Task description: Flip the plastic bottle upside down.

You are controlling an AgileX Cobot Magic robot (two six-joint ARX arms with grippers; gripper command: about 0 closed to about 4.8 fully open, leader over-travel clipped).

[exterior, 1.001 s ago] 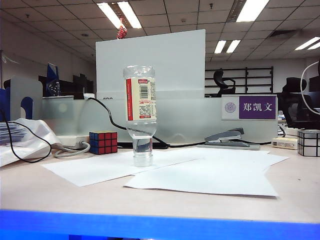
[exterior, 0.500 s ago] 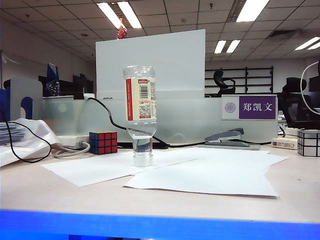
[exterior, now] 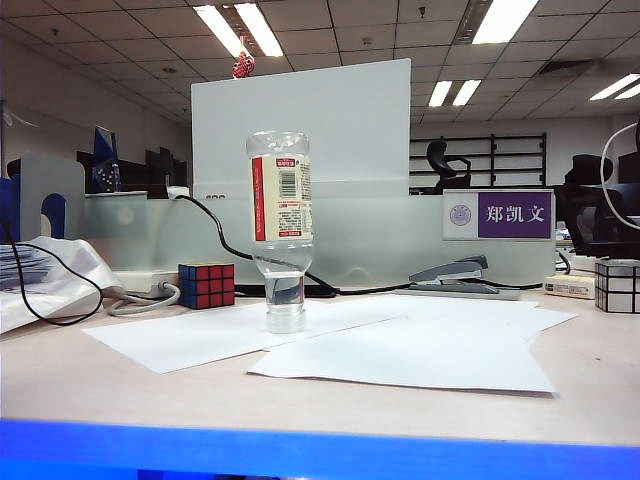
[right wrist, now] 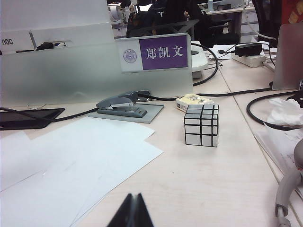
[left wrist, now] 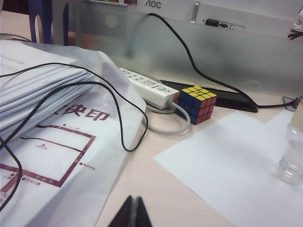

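Observation:
The plastic bottle (exterior: 281, 215) stands upside down on its cap on a white sheet of paper (exterior: 210, 335), clear with a pale label, red stripe and barcode. Only its lower end (left wrist: 292, 158) shows at the edge of the left wrist view. Neither arm appears in the exterior view. My left gripper (left wrist: 133, 199) is shut and empty, well above the bare desk, well away from the bottle. My right gripper (right wrist: 134, 196) is also shut and empty, by the paper's edge; the bottle is out of its view.
A Rubik's cube (exterior: 207, 285) and power strip (left wrist: 147, 87) sit behind the bottle to the left, beside a paper stack in a plastic bag (left wrist: 42, 132) with a black cable. A stapler (right wrist: 119, 105), mirror cube (right wrist: 201, 125) and name plate (exterior: 498, 215) lie right.

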